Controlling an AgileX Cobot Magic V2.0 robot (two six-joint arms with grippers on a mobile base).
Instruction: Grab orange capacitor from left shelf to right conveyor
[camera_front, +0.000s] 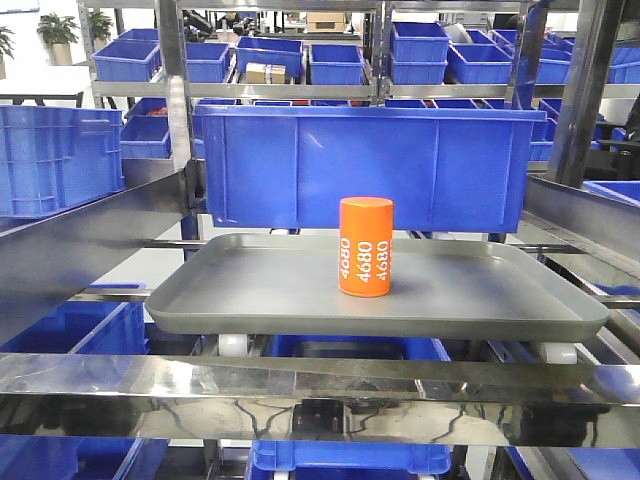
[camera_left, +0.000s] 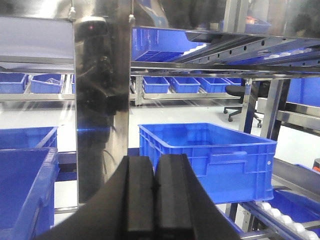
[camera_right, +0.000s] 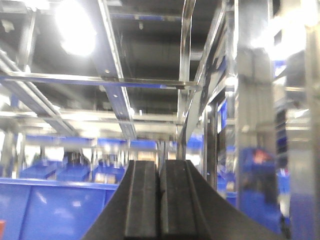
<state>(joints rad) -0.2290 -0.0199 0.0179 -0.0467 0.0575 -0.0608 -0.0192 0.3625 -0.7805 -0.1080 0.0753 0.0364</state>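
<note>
- The orange capacitor (camera_front: 365, 247) stands upright on the grey tray (camera_front: 250, 290), near the tray's middle.
- White "4680" is printed up its side.
- The grey tray sits inside the left shelf (camera_front: 90, 245), just behind a shiny front rail (camera_front: 300, 385).
- A big blue bin (camera_front: 400, 165) stands right behind the tray, and more blue bins sit on racks farther back.
- The left end effector (camera_left: 155, 187) has its two black fingers pressed together.
- It points at a steel post (camera_left: 102, 100), with a blue crate (camera_left: 210, 160) to the right of the post.
- The right end effector (camera_right: 159, 185) also has its two black fingers pressed together.
- It points up at shiny shelf bars, and a bright lamp (camera_right: 75, 27) glows near the top left.
- The right wrist view is blurry, so small things there are hard to tell.
</note>
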